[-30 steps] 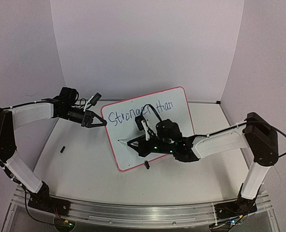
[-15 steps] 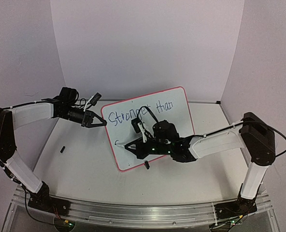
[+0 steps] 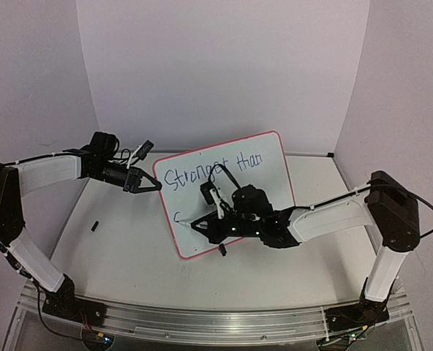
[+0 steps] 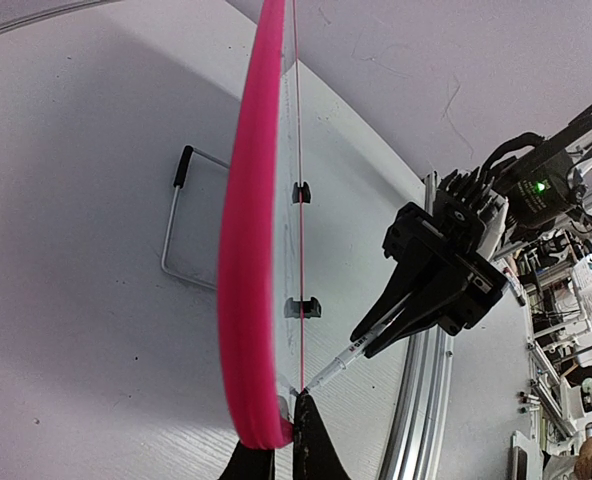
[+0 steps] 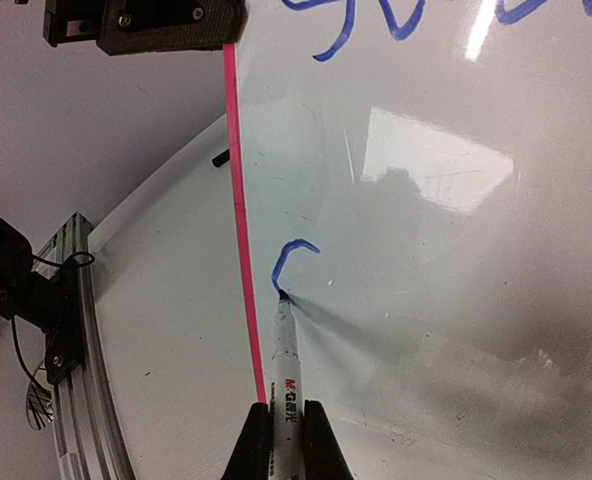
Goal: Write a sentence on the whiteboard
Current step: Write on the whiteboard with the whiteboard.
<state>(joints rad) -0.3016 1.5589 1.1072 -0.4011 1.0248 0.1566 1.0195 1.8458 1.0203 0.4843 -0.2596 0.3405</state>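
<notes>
Sitting between left fingers point(image 4: 311, 455) (whiteboard point(image 4: 248, 250) rim)

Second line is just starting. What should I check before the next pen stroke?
1. The left gripper is clamped on the left rim of the whiteboard: ok.
2. The right gripper is shut on the marker: ok.
3. The marker tip touches the board at the lower end of the curved stroke: ok.
4. The first line reads "Stronger than": ok.
5. There is bare board to the right of the stroke for the remaining letters: ok.
6. Whether the board would hold steady under more pen pressure: cannot tell.
</notes>
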